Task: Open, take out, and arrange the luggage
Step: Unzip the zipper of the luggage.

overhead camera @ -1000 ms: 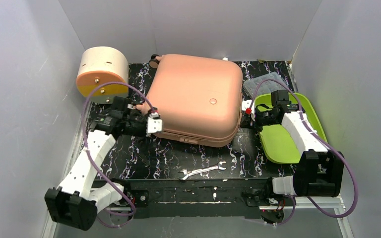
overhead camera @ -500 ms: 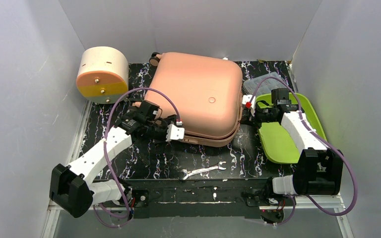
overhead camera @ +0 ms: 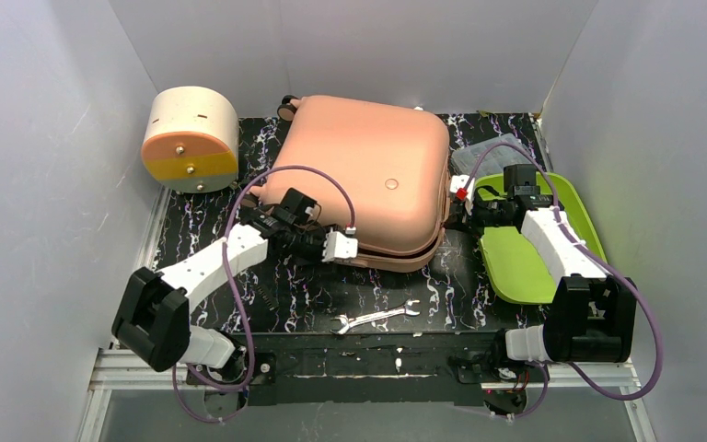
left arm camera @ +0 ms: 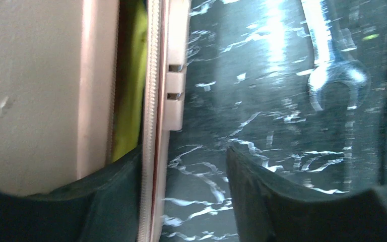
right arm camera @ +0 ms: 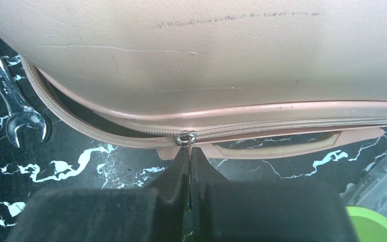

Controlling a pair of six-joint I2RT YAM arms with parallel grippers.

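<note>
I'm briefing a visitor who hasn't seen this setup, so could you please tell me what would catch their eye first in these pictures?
The salmon-pink luggage fills the middle of the black marbled table, its seam partly unzipped. The right gripper is pinched shut on the zipper pull at its right side, while the open left gripper straddles its near rim. A cream-and-orange drum box sits at the far left.

1. In the left wrist view, the wrench (left arm camera: 318,35) is blurred and cut off at the top edge.
2. A yellow-green thing (left arm camera: 131,75) inside the luggage (left arm camera: 35,91) shows only through the gap (kind unclear).
3. The right gripper (right arm camera: 189,151) hides the tab of the zipper pull (right arm camera: 185,138).
</note>
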